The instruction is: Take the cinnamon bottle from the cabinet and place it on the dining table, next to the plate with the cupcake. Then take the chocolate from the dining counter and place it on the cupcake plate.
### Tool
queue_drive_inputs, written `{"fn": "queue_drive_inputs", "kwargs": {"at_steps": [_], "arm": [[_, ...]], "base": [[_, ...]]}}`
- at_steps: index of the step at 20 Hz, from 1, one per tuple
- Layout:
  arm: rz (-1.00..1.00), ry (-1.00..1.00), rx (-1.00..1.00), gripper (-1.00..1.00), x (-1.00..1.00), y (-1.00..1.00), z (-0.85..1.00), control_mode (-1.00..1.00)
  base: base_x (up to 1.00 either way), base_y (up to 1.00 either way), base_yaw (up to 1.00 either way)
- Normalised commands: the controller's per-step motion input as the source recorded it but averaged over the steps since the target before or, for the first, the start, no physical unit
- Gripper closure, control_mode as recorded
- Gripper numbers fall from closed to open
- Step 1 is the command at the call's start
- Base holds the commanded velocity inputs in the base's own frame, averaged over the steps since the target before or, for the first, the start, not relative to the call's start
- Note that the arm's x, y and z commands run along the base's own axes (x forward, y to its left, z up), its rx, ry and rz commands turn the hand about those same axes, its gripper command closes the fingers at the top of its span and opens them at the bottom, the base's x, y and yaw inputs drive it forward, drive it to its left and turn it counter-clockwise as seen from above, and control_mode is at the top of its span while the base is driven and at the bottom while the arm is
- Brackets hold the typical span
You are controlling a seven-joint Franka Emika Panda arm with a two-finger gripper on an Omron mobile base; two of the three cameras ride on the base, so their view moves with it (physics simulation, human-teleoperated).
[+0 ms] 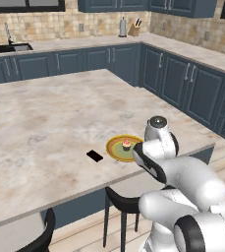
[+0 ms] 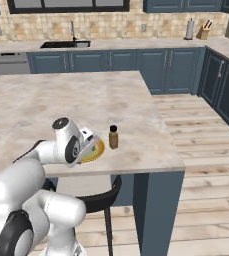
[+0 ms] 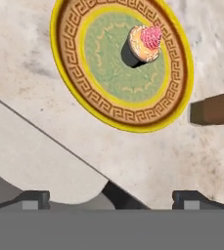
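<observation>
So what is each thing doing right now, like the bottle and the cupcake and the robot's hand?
cinnamon bottle: upright on the dining table, beside the plate, cap on.
plate: flat near the table's edge.
cupcake: upright on the plate, off-centre.
chocolate: flat on the table, off the plate.
gripper: open, empty, above the plate.

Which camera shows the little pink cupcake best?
The hand view. It looks straight down on the cupcake, big and sharp, pink frosting and dark wrapper clear on the plate. In the left base view the cupcake is just a tiny pink dot. In the right base view the arm covers most of the plate.
</observation>
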Motion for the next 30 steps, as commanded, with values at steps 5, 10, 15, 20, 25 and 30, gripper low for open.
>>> {"fn": "queue_drive_inputs", "kwargs": {"at_steps": [5,10,15,20,25,30], "arm": [[-0.21,0.14,0.08,-1.00,0.00,0.55,0.41,-1.00],[-0.14,0.00,0.14,-1.00,0.00,0.58,0.24,-1.00],[-0.17,0.01,0.20,-1.00,0.14,0.58,0.03,-1.00],[-0.15,0.00,0.23,-1.00,0.34,0.59,-0.18,-1.00],[-0.15,0.09,0.05,-1.00,0.40,0.58,-0.17,-1.00],[-0.12,0.17,-0.01,-1.00,0.47,0.55,-0.17,-1.00]], "base": [[0.00,0.00,0.00],[0.00,0.00,0.00],[0.00,0.00,0.00],[0.00,0.00,0.00],[0.00,0.00,0.00],[0.00,0.00,0.00]]}}
